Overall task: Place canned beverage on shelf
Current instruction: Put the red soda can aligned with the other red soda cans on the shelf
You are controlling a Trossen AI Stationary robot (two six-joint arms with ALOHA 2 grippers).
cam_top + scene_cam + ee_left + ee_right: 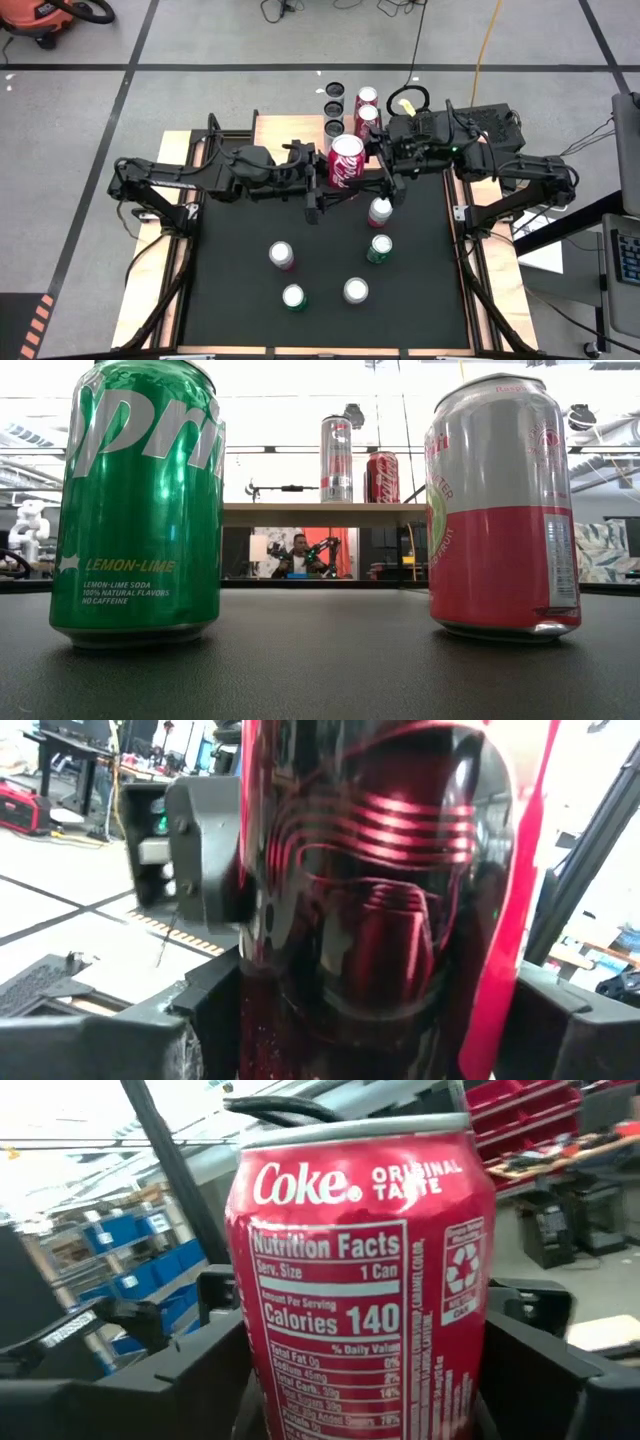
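Note:
A red Coke can (pixel 347 160) hangs upright high above the black table, between my two grippers. My left gripper (pixel 322 178) reaches it from the table's left and is shut on it. In the left wrist view the can (pixel 380 900) fills the picture. My right gripper (pixel 380 170) comes level from the table's right, and the can (pixel 360 1290) stands right before it. Whether it touches the can, I cannot tell. The shelf (pixel 280 130) stands at the table's far edge, and its wood top (pixel 300 514) bears several cans. My left gripper has the Coke can's lower side wall (pixel 262 1020) between its two fingers (pixel 170 1035), one on each side. The fingers come about level from the table's left. The can stands upright, lifted clear of the table.
Several cans stand on the black table (pixel 230 300) below the arms, among them a green Sprite can (pixel 140 500) and a pink and silver can (pixel 500 510). On the shelf stand a tall silver can (pixel 336 458) and a red one (pixel 382 477).

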